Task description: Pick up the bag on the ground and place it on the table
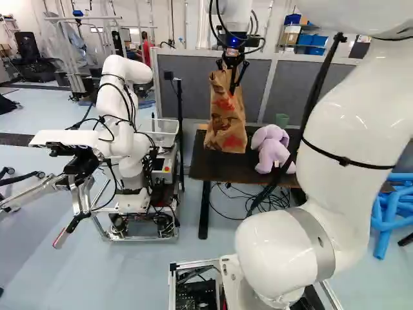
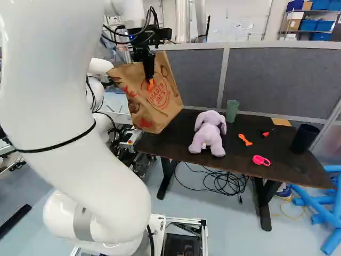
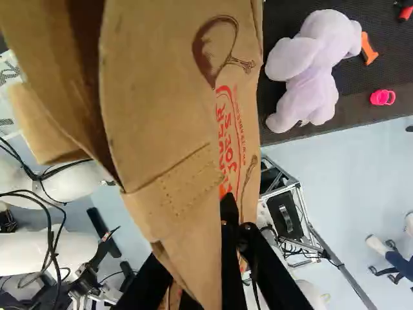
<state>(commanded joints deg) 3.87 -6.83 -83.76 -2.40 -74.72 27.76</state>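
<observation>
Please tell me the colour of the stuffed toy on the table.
The stuffed toy is pale purple, clearest in the right base view.

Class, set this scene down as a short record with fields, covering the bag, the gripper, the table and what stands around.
bag: brown paper bag, leaning in the right base view
gripper: shut on the bag's upper part
table: dark top, bag at the end nearer the other robot
on table: purple plush toy, green cup, black cup, pink item, among others
bag's base touching table: cannot tell
task state: bag not yet released
</observation>
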